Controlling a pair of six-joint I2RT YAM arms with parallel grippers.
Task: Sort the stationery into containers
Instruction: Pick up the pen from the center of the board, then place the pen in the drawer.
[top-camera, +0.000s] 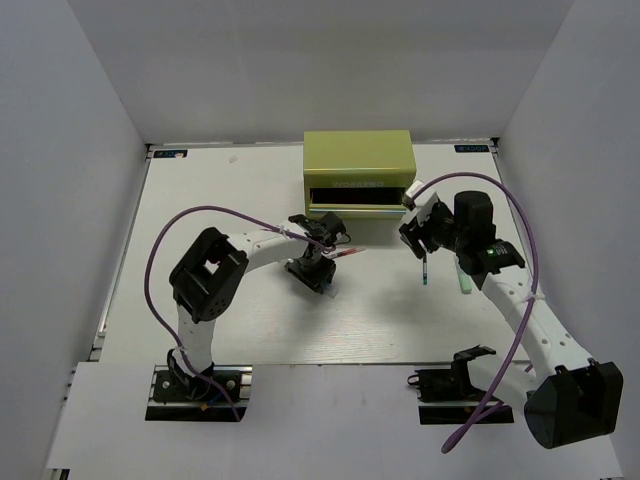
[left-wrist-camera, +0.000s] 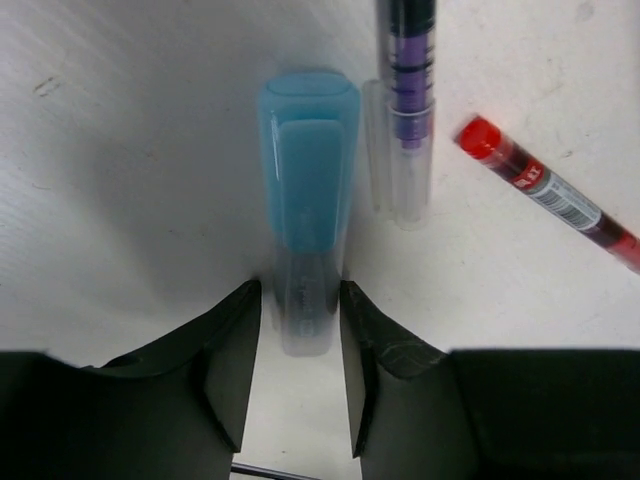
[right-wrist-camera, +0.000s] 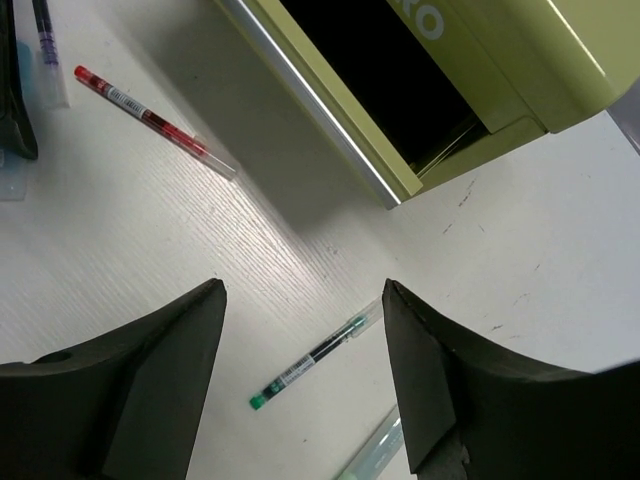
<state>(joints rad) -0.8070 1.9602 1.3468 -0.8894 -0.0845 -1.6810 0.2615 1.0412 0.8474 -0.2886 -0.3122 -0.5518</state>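
**Two robot arms work over pens beside a green cabinet**

Seen from above, an olive-green cabinet (top-camera: 360, 160) stands at the far middle of a white table (top-camera: 380, 320). One front drawer (top-camera: 358, 190) is open and dark inside.

The left gripper (left-wrist-camera: 300, 300) is low over the middle of the table. Its jaws are narrow, with one finger (left-wrist-camera: 225, 370) on each side of the near end of a light blue marker (left-wrist-camera: 305, 190) that lies flat. The fingers are at or almost at the marker's sides, and I cannot tell whether they squeeze it. Just right of the blue marker, and parallel to it, lies a clear pen with a purple core (left-wrist-camera: 405, 110). Further right, a red-and-white pen (left-wrist-camera: 550, 190) lies at a slant.

The right gripper (right-wrist-camera: 302, 300) hovers near the cabinet's right front corner, its jaws wide apart and holding nothing. On the table below it lies a thin dark pen (right-wrist-camera: 315, 360) with a green tip. Near that pen is a pale green marker (right-wrist-camera: 375, 450), partly cut off by the edge of the view.
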